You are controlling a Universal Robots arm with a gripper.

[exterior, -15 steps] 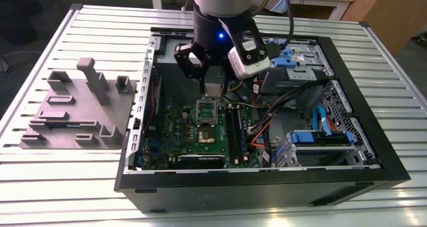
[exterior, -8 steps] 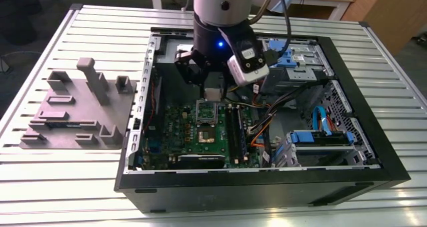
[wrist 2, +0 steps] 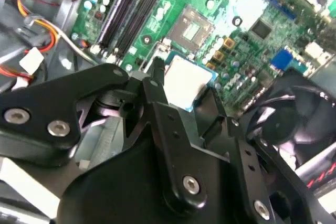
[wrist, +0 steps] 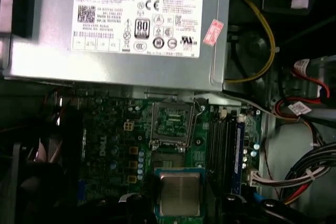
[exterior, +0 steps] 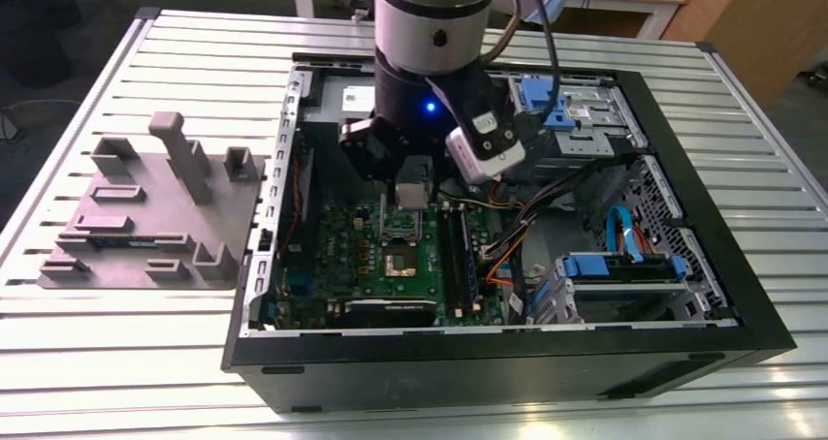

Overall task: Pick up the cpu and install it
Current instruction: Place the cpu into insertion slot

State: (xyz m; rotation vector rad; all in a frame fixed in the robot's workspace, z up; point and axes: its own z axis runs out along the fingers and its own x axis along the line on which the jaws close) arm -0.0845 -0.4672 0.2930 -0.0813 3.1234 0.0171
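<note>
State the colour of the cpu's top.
Silvery-grey; the cpu shows best in the first wrist view.

1. Small flat square cpu [wrist: 180,194]: silvery-grey metal top with a blue-green rim.
2. Flat green circuit board [wrist: 113,145]: green, dotted with yellow and silver parts and crossed by black slots.
3. Grey metal box [wrist: 121,30]: plain grey, with a white label in black print and one pink sticker.
4. Angular black gripper [wrist 2: 185,85]: matt black with silver screws.
5. Black steel computer case [exterior: 518,367]: black outside, with blue plastic brackets [exterior: 619,266] inside.
6. Ribbed aluminium table [exterior: 130,362]: silver, in parallel stripes.
7. Moulded fixture block [exterior: 143,222], at the exterior view's left: mauve-grey.
</note>
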